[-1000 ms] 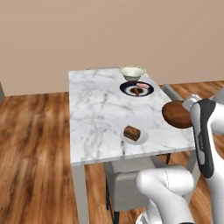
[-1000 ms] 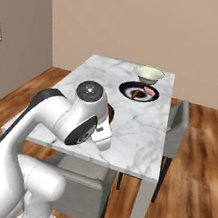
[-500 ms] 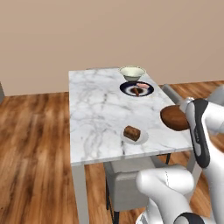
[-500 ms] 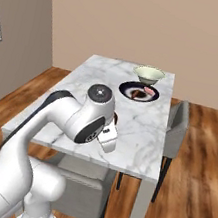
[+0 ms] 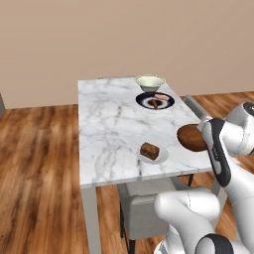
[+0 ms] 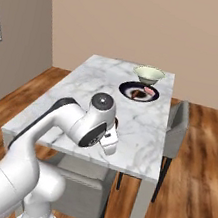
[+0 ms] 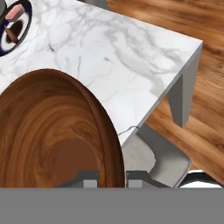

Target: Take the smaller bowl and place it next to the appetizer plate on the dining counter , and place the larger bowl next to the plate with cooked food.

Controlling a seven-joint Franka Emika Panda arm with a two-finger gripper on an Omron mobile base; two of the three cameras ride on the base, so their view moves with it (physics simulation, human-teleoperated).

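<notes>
Two fingertips [image 7: 89, 178] pinch the rim of the smaller bowl [image 7: 52, 135], carried above the near right edge of the dining counter [image 5: 109, 129], beside the appetizer plate [image 5: 152, 155]. Rigid, glossy and probably light, it could slip or swivel in this thin edge grip; a deeper rim pinch seems safer.

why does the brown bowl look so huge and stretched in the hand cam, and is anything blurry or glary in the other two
Hand view: the smaller bowl sits right at the lens, held in the jaws, so it looms large with clear wood grain. Left base view: soft, even light, with only faint shadows on the dining counter and no glare. Right base view: equally sharp, though the arm hides much of the near counter.
</notes>
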